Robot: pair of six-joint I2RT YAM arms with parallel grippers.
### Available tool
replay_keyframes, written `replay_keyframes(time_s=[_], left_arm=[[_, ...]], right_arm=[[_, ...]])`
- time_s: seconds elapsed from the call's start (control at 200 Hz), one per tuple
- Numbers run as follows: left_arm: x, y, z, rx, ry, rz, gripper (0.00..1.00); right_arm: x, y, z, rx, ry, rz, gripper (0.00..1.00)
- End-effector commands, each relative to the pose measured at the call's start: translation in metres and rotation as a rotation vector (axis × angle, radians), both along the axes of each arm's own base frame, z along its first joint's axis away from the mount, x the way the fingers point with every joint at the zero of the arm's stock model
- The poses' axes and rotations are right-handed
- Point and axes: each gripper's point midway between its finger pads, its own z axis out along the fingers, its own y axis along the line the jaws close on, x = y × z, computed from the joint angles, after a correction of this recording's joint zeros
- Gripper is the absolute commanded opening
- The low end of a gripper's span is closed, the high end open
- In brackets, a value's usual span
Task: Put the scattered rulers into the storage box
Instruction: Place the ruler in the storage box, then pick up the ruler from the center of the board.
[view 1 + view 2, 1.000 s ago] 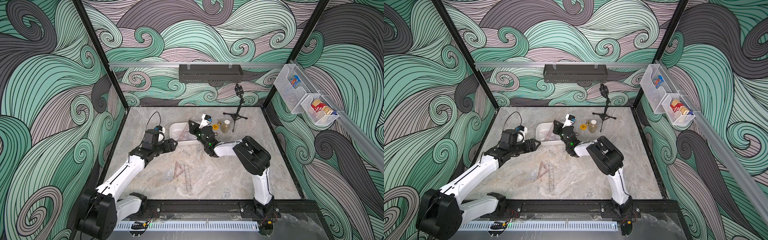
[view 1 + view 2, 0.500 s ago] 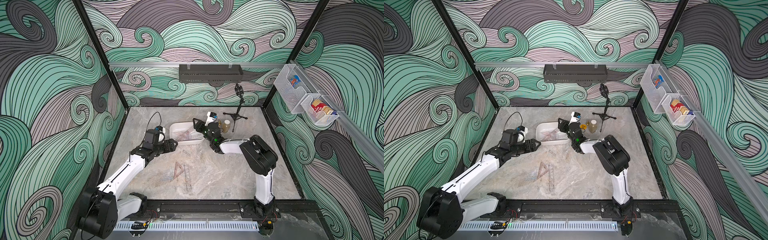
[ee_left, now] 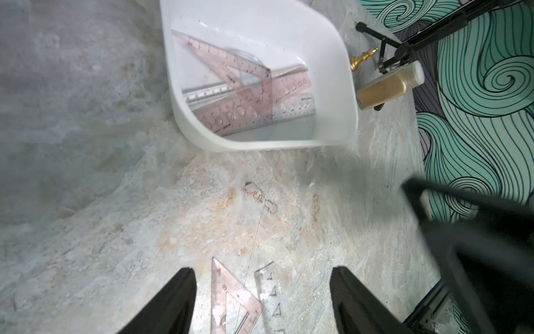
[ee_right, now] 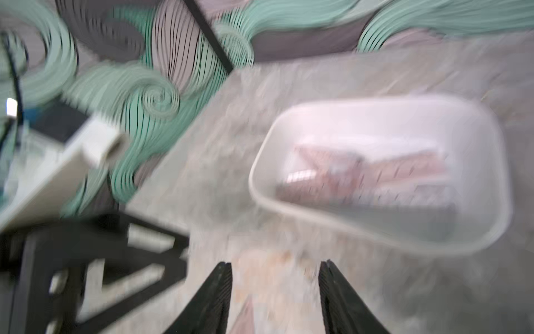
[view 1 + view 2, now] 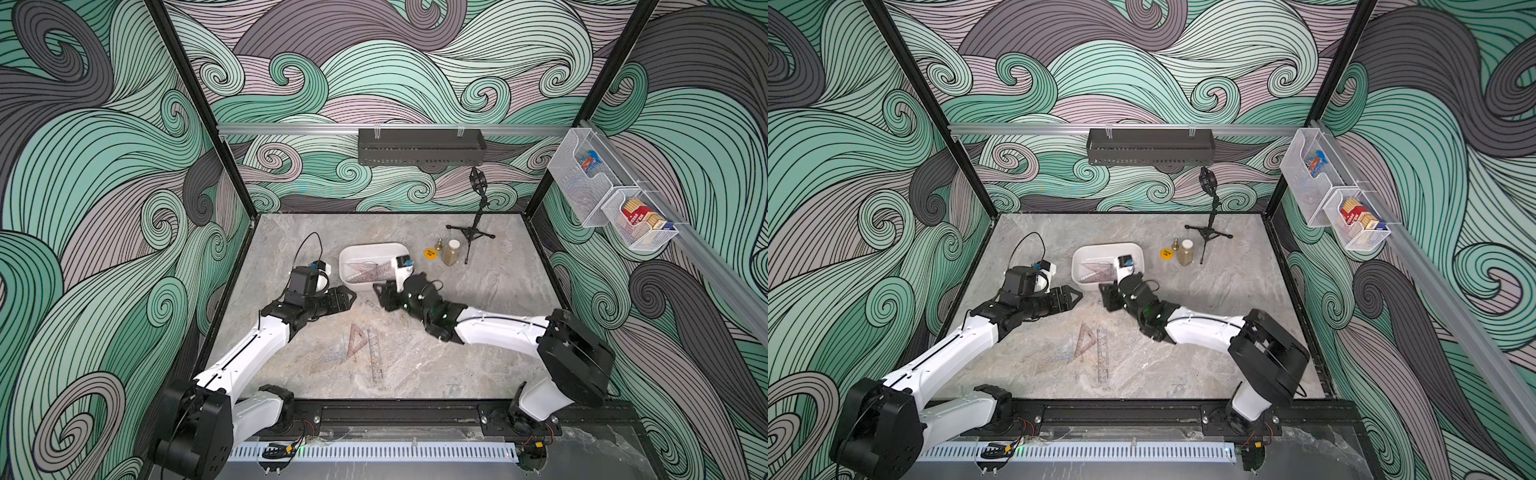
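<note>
The left claw [image 3: 262,270] stands wide open and holds nothing. The right claw [image 4: 276,264] is also open and empty. At 12 o'clock from them sits the smooth white box [image 5: 372,249] with rounded corners, and pinkish see-through rulers [image 3: 237,95] lie inside. At 6 o'clock a thin triangle [image 5: 356,340] and a long clear strip [image 5: 375,355] lie flat on the marble-like table [image 5: 490,282].

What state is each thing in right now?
storage box: upright, rulers overlapping inside
pink triangle: flat on table, outside box
clear stencil ruler: flat on table, beside triangle
left gripper: open, empty
right gripper: open, empty
jar: upright, capped
</note>
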Motion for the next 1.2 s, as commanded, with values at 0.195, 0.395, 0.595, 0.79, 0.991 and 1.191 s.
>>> replay_keyframes(time_s=[0.195, 0.395, 0.595, 0.79, 0.991, 1.191], left_arm=[[0.008, 0.009, 0.017, -0.001, -0.054, 0.068, 0.77], [0.007, 0.011, 0.013, 0.015, -0.036, 0.072, 0.77], [0.005, 0.009, 0.01, 0.01, -0.024, 0.058, 0.77], [0.004, 0.004, 0.008, -0.013, -0.005, 0.042, 0.77], [-0.001, -0.005, 0.003, -0.06, 0.025, 0.008, 0.77], [-0.004, -0.009, -0.001, -0.083, 0.026, -0.006, 0.77]], right_arm=[[-0.08, -0.004, -0.089, -0.511, -0.041, 0.105, 0.72], [-0.084, -0.006, -0.113, -0.586, -0.003, 0.119, 0.8], [-0.081, -0.021, -0.121, -0.609, 0.001, 0.074, 0.74], [-0.071, -0.04, -0.124, -0.62, 0.018, 0.032, 0.64], [-0.057, -0.053, -0.126, -0.634, 0.019, 0.018, 0.62], [-0.059, -0.021, -0.077, -0.485, -0.026, 0.157, 0.64]])
